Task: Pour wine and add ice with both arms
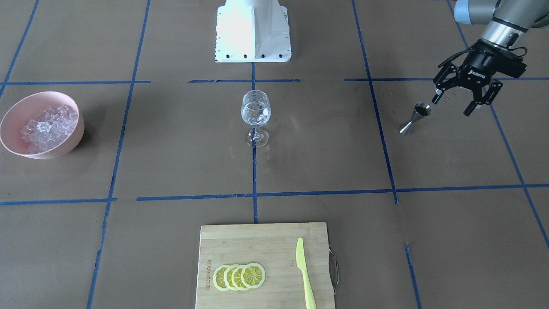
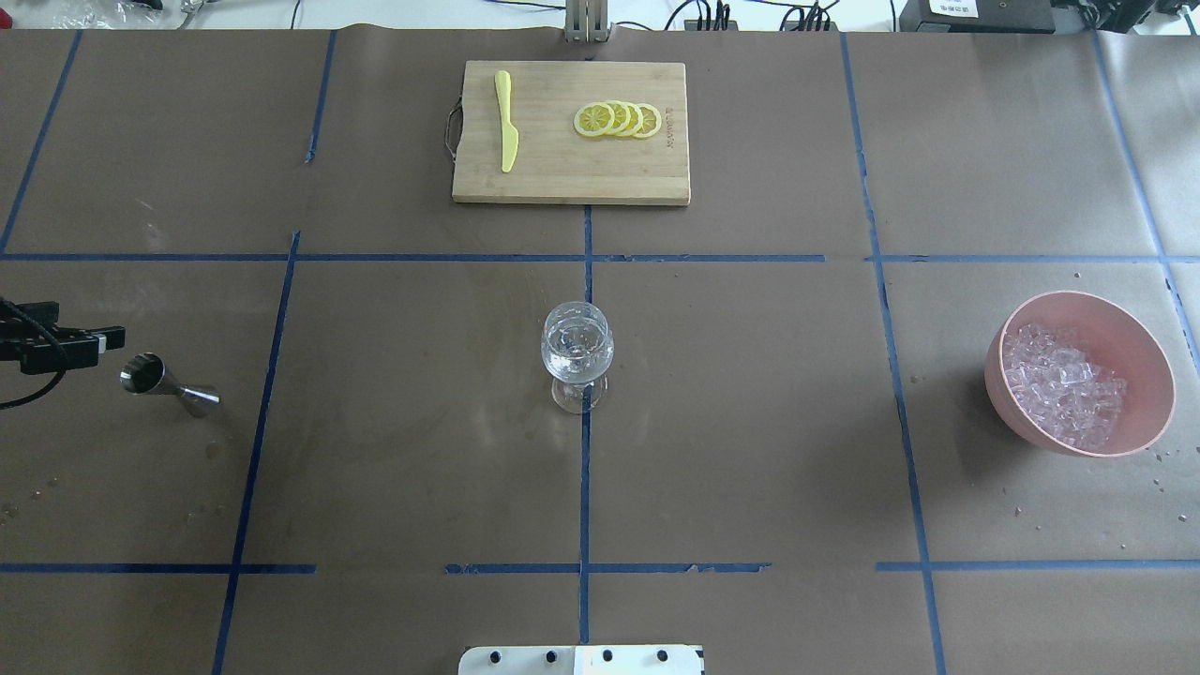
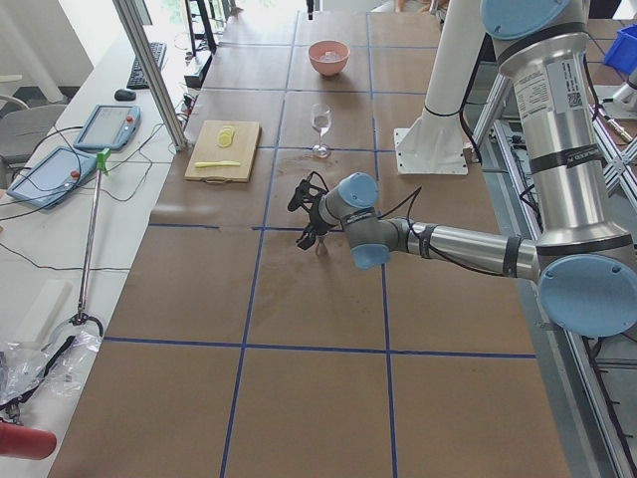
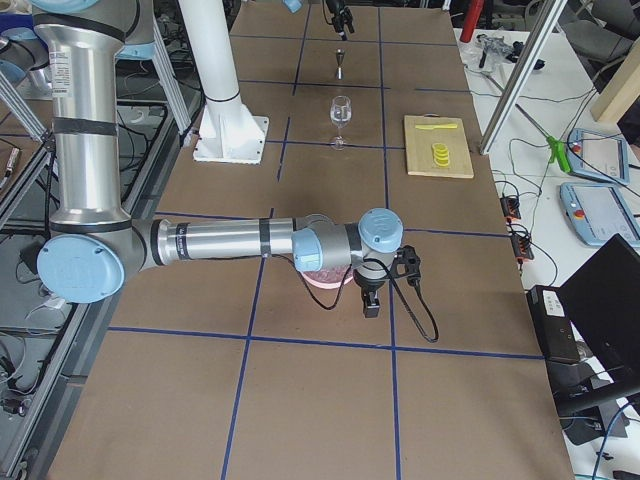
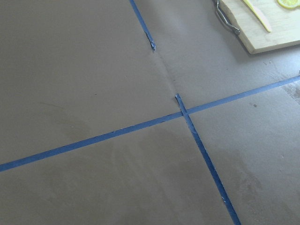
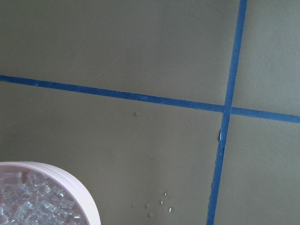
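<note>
1. Wine (image 1: 256, 116): a small clear pool in the stemmed glass (image 1: 256, 138), which stands upright on the centre tape line, mid-bench (image 2: 750, 441).
2. Left fingers (image 1: 474, 105): spread wide, holding nothing, just beside the steel jigger (image 1: 415, 119). The jigger stands upright on its own. No contact that I can see.
3. Judgement: the pour looks done, so the ice is the step in hand.
4. Ice (image 2: 1059, 386): heaped in the pink bowl (image 2: 1139, 427) at the robot's right end of the bench, well apart from the glass.
5. Right fingers (image 4: 371, 305): they show in the side view only, above the bench just beside the bowl. They are spread. The right wrist view catches the bowl's rim and some ice in its lower-left corner, so they are probably off to one side of the heap.
6. To do it well:
   - Centre over the heap, come down spread and pinch a single cube.
   - The cubes look wet and will likely be slick, so grip square faces.
   - Let go close above the glass mouth to avoid a splash.
   - The glass is tall on a narrow foot, so a nudge could tip it.
7. Around: the cutting board (image 2: 572, 183) with lemon slices (image 2: 619, 119) and yellow knife (image 2: 507, 127) lies well off the bowl-to-glass line. Droplets (image 6: 157, 205) dot the bench near the bowl.
8. Main hazards: the glass itself, and the left arm if it reaches inward at the same time.
</note>
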